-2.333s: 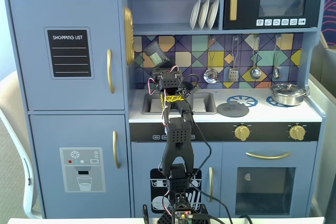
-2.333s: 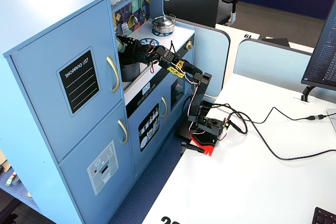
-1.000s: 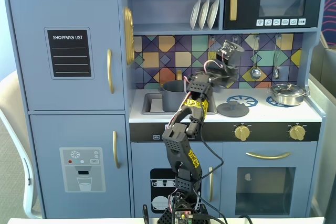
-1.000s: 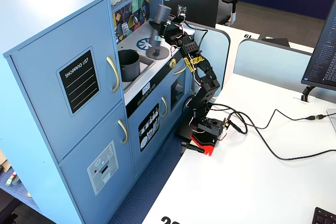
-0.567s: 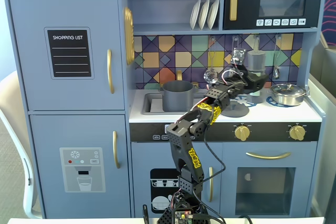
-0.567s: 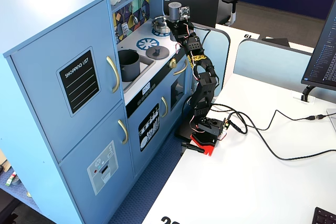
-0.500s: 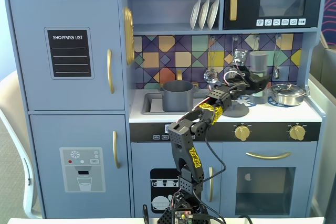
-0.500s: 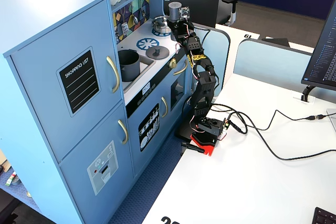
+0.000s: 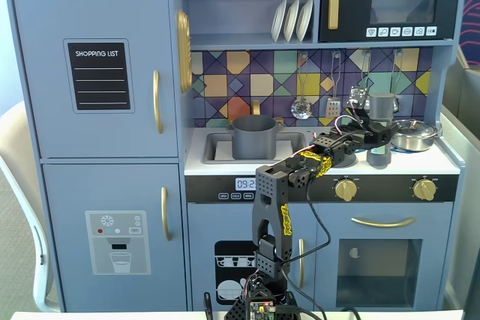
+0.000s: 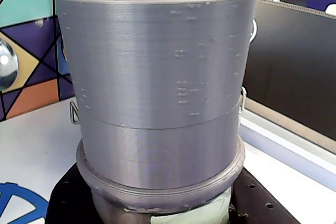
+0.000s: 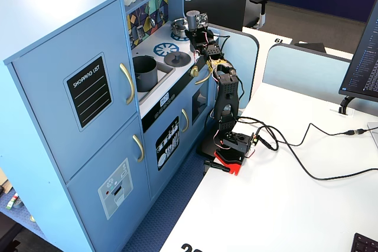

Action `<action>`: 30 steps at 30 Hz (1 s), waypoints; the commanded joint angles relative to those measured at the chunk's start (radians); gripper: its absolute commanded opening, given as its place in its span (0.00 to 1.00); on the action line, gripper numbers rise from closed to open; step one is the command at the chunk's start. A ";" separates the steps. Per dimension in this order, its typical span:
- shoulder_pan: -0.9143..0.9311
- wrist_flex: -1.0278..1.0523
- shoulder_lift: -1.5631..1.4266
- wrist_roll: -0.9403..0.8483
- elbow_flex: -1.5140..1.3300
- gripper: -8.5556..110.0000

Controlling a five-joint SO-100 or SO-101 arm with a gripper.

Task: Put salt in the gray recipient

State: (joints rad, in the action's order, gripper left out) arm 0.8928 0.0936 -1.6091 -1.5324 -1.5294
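Note:
The salt is a tall gray shaker upright at the right end of the toy kitchen counter. My gripper is shut on its body, below the cap. In the wrist view the salt's cap fills the frame, with a strip of pale green label below it, and my gripper has black jaws on both sides. I cannot tell whether its base touches the counter. The gray recipient, a dark gray pot, stands in the sink to the left. The other fixed view shows the salt, gripper and pot.
A shiny steel pan sits just right of the salt. A flat gray lid lies on the counter between sink and salt. Utensils hang on the back wall. A black monitor stands behind the counter's end.

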 commanded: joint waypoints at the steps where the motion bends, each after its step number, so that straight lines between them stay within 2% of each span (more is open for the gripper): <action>1: -0.021 -0.032 0.006 0.009 0.133 0.07; 18: -0.021 -0.025 0.038 0.028 0.141 0.07; 30: -0.014 -0.074 0.017 -0.006 0.017 0.07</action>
State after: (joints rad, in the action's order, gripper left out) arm 0.8728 0.0583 -1.5509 -1.5232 -1.5018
